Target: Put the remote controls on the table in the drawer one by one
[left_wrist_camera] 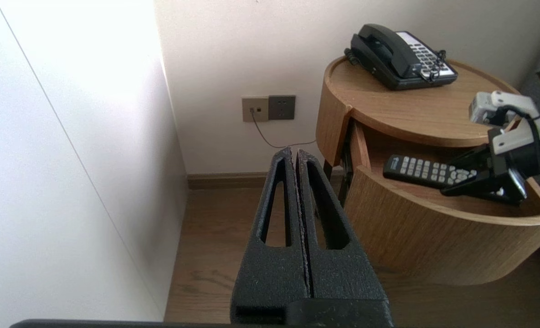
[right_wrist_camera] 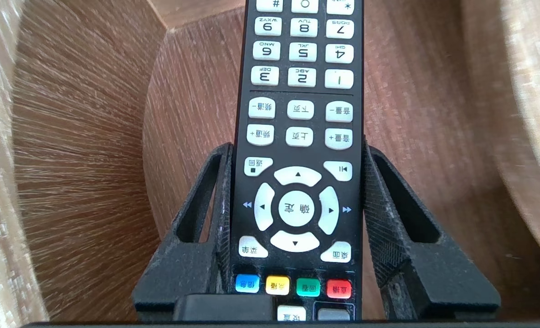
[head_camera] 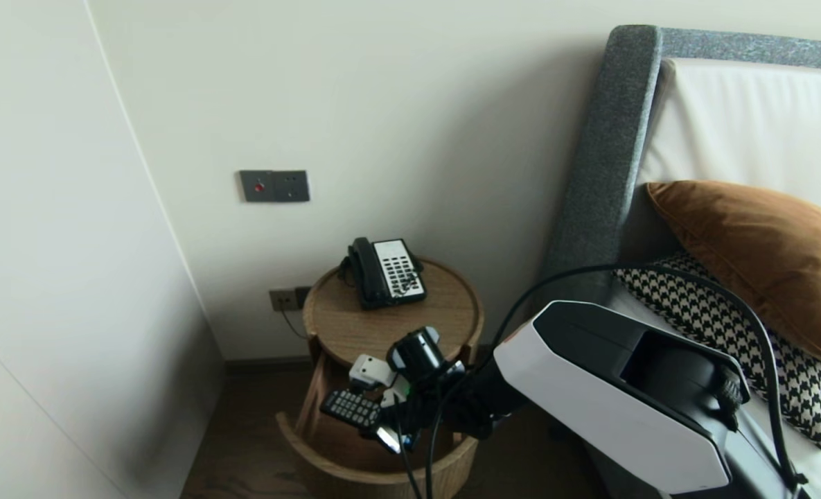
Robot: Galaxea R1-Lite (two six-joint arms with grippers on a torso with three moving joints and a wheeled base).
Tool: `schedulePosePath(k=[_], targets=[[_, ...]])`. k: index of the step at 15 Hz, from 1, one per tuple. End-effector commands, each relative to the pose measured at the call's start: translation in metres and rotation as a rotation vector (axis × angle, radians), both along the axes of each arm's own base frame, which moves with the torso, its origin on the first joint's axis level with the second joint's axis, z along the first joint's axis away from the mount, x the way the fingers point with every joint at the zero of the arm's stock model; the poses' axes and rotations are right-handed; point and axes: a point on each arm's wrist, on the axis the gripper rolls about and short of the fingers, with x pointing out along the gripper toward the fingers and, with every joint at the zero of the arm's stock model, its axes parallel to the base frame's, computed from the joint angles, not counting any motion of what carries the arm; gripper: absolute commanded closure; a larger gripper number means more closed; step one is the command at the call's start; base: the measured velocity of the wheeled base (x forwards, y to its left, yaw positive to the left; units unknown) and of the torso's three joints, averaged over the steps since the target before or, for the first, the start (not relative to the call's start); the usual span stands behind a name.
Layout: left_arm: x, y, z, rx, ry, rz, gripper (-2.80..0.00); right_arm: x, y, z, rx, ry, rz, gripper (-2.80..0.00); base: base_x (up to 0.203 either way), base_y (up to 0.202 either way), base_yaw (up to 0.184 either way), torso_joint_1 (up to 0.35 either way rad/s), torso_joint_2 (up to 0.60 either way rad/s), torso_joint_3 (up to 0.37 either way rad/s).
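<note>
Remote control [right_wrist_camera: 297,114], black with white keys, is clamped by its long edges between the two fingers of the right gripper [right_wrist_camera: 297,149]. Its keypad faces up and its numbered end reaches out beyond the fingertips. Beneath the gripper lies the wooden floor of an open drawer [right_wrist_camera: 197,114] in a round bedside table [head_camera: 355,319], with the curved drawer wall just beside the fingers. Whether the remote touches the floor cannot be told.

Risks, as a judgement: the grip sits near one end, so the long free end could sag or swivel. That end could also knock the drawer wall or the tabletop edge overhead and be levered loose.

The right wrist view shows the grip and keys close up, but not the height. The left wrist view, from the side, shows the remote roughly level over the drawer opening, and a telephone [left_wrist_camera: 402,57] above and beyond the gripper. It also shows the left gripper [left_wrist_camera: 293,152] pressed shut, empty, well apart from the drawer.
</note>
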Motion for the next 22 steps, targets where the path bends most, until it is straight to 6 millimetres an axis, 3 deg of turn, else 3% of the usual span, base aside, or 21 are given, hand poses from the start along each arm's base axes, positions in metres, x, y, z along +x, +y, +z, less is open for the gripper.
schedulePosePath(k=[1, 10, 22], targets=[[0.000, 0.000, 0.000, 0.000, 0.000, 0.000, 0.00, 0.001, 0.001, -0.010, -0.008, 0.009, 0.003, 0.00, 0.000, 0.000, 0.000, 0.000, 0.00, 0.000], [0.000, 0.000, 0.000, 0.000, 0.000, 0.000, 0.00, 0.023, -0.003, -0.031, -0.013, 0.015, -0.031, 0.00, 0.000, 0.000, 0.000, 0.000, 0.00, 0.000], [0.000, 0.000, 0.000, 0.000, 0.001, 0.000, 0.00, 0.046, -0.006, -0.034, -0.082, 0.069, -0.045, 0.00, 0.000, 0.000, 0.000, 0.000, 0.00, 0.000]])
